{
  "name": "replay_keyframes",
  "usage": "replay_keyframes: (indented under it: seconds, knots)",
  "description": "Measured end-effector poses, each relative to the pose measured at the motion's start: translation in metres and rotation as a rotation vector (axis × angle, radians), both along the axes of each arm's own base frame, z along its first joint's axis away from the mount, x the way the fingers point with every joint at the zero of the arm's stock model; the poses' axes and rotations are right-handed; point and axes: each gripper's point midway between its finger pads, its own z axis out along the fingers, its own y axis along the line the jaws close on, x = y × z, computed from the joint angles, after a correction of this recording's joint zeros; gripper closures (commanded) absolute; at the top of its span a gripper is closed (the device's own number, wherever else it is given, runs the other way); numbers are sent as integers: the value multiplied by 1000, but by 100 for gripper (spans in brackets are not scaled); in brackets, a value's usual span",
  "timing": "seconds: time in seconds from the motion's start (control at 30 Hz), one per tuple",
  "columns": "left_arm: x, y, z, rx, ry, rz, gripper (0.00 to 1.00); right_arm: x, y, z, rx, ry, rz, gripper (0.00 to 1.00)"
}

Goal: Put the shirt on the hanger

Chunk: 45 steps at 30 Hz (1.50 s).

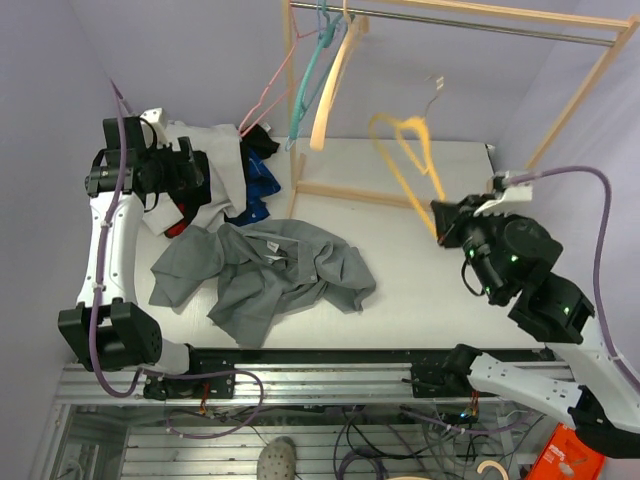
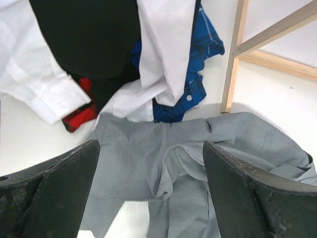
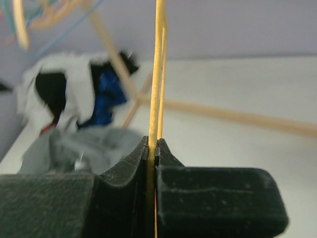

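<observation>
Shirt: the shirt (image 1: 265,275) lies crumpled in a heap on the desk (image 1: 420,290), lower left of centre in the top view. Nothing is threaded into it and nothing grips it.
Hanger: the hanger (image 3: 158,74) is up in the air right of centre in the top view, clear of the desk and well apart from the shirt. It is blurred there.
Right hand: the right hand (image 3: 152,148) is clenched on the hanger, with the thin yellow bar pinched between its jaws.
Left hand: the left hand (image 2: 150,148) is released, jaws wide and grasping nothing. It hovers above the shirt's upper edge.
Done: the hanger is in grip and off the desk, which looks like the first step only.
Left: by this view, nearly everything. The shirt needs lifting or opening at the collar, and the hanger's shoulders need to go inside it.
Around: a white garment (image 2: 163,49) and a blue garment (image 2: 198,49) are piled just beyond the shirt at upper left. A wooden rack (image 1: 590,90) stands at the top of the frame.
</observation>
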Motion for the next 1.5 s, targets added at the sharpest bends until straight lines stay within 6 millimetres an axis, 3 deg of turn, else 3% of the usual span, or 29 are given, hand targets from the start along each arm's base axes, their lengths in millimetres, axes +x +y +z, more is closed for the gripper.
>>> replay_keyframes:
  seconds: [0.2,0.33,0.43,0.57,0.8,1.0,1.07,1.3,1.5]
  knots:
    - [-19,8,-12,-4,65,92,4,-46,50,-71,-63,248,385,100]
    - [-48,-1,-43,-71,158,120,4,-81,75,-96,-92,378,613,100]
    - [-68,-16,-65,-133,231,120,4,-96,72,-102,-116,427,664,100]
    - [-98,-42,-85,-170,301,88,4,-103,53,-80,-109,371,637,100]
    - [-125,-94,-78,-276,315,-30,4,-104,21,-25,-63,196,548,100]
    - [-152,-137,-59,-321,284,-162,4,-105,20,-23,-82,182,559,100]
    - [-162,-140,-64,-325,293,-165,4,-106,24,-26,-95,203,579,100]
    - [-184,-132,-123,-284,523,-71,4,-112,23,-27,-100,226,601,100]
    - [-191,-129,-128,-270,594,-31,4,-122,9,4,-39,133,593,100]
